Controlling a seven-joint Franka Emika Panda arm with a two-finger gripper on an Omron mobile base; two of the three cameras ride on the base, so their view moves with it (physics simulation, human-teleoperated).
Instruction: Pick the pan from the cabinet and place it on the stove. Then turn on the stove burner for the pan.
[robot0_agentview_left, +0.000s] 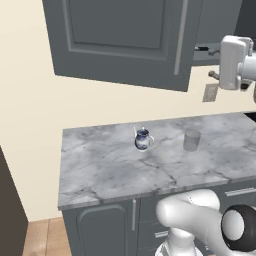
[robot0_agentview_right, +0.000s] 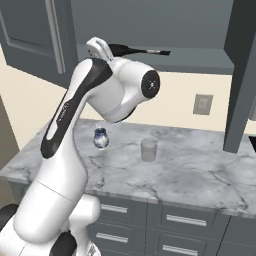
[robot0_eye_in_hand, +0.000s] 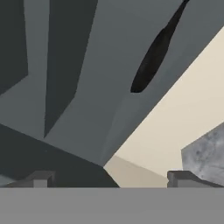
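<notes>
The gripper (robot0_eye_in_hand: 112, 177) stands wide open and empty, aimed sideways along the inside of the cabinet (robot0_eye_in_hand: 83, 65), where the pan (robot0_eye_in_hand: 151, 59) lies as a dark sliver on the shelf. The likely trouble is the angle — coming in from the side, a fingertip could strike the shelf edge, or nudge the pan deeper instead of closing on it. The right base view gives what the hand view lacks: the pan's long handle (robot0_agentview_right: 145, 51) lying along the shelf, behind the arm's wrist. The left base view adds the open cabinet door (robot0_agentview_left: 125, 40) close beside the hand — a second thing to clip.
</notes>
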